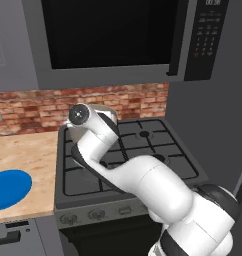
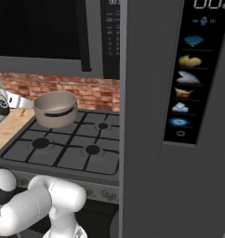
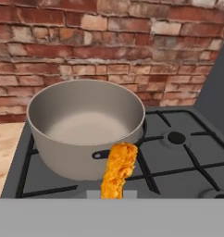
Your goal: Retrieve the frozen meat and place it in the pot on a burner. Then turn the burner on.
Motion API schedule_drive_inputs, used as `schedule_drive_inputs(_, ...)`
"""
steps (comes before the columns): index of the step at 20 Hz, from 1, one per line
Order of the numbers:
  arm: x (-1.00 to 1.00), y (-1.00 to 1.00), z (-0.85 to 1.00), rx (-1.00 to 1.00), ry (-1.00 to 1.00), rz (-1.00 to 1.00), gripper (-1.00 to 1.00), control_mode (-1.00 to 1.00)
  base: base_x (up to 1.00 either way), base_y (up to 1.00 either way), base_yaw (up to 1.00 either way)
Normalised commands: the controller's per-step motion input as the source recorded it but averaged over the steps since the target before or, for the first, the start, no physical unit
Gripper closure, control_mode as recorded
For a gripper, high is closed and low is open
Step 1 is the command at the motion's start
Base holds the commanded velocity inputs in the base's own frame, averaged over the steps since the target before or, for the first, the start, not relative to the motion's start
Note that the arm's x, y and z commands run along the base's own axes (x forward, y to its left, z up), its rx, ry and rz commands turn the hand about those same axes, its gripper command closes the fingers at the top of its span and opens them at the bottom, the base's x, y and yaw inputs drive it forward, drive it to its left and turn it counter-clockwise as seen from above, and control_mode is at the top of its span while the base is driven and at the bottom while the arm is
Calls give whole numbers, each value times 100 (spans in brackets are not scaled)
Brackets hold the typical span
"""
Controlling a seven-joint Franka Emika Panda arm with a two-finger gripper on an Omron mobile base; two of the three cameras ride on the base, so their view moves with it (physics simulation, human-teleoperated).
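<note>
Orange-yellow and bumpy, the one piece of frozen meat [image 3: 118, 170] sticks up from the bottom of the hand view, pinched in the claw [image 3: 113, 194]. The claw is squeezed nearly all the way closed on it, with only the thin piece of meat between its tips. The tips themselves are just visible on both sides of the meat's base. In the right base view the claw [image 2: 22, 110] is a small bit at the left edge, with a tiny orange speck at its end, just beside the pot.

One pot [image 3: 86, 127] sits right behind the meat. It is round and beige-grey, with straight sides and a dark handle on the side that faces the claw. The pot has nothing inside it. The meat hangs in front of the pot's near wall, close to the handle, and is not in the pot yet.

The pot stands on the back left burner of the stove [image 2: 68, 148]. The stove has four burners. Its knobs [image 1: 96, 215] run in a row along the front edge.

One red brick wall [image 3: 109, 46] is behind the stove. One wooden counter [image 1: 28, 155] lies to the left of the stove, and one round blue plate [image 1: 8, 189] rests on it. One dark microwave [image 1: 108, 35] hangs above the stove.
</note>
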Motion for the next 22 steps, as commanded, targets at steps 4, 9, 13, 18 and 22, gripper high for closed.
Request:
schedule_drive_inputs(4, 19, -39, 0, 2, 0, 0, 100, -100, 0, 0, 0)
schedule_drive_inputs(9, 12, -20, 0, 0, 0, 0, 100, -100, 0, 0, 0)
schedule_drive_inputs(13, 25, -14, 0, 0, 0, 0, 100, -100, 0, 0, 0)
schedule_drive_inputs(18, 22, 0, 0, 0, 0, 0, 100, -100, 0, 0, 0)
schedule_drive_inputs(22, 41, 0, 0, 0, 0, 2, 100, -100, 0, 0, 0)
